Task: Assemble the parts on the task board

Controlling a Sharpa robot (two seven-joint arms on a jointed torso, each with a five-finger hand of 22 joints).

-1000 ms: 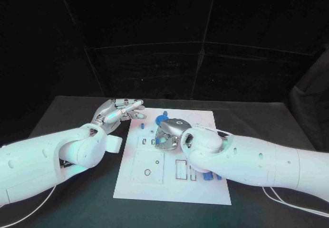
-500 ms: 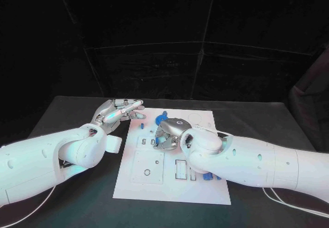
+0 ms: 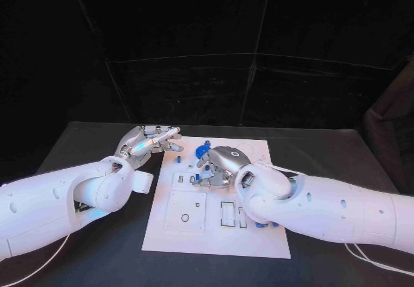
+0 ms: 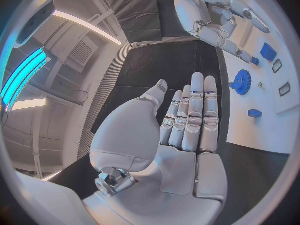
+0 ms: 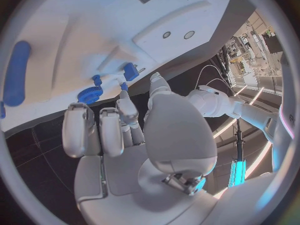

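Observation:
The white task board (image 3: 259, 239) lies in the middle of the black table. A blue gear (image 3: 204, 149) sits near its far edge, also seen as the blue gear (image 4: 242, 81) and the blue gear (image 5: 91, 94). My right hand (image 3: 220, 164) hangs over the board's far half with its fingers curled down. One fingertip (image 5: 123, 88) reaches a small blue part (image 5: 130, 71) beside the gear; whether it is gripped is hidden. My left hand (image 3: 152, 140) hovers at the board's far left corner. It lies flat with straight fingers (image 4: 190, 115) and holds nothing.
A small blue piece (image 3: 179, 159) stands on the board's left side. More blue parts (image 3: 259, 224) lie near my right forearm, and a long blue piece (image 5: 15, 72) lies on the board. Several cut-out slots (image 3: 185, 217) mark the near half. Black table (image 3: 86, 143) surrounds the board.
My right hand has lifted slightly and turned at the wrist. The left hand has stayed where it was.

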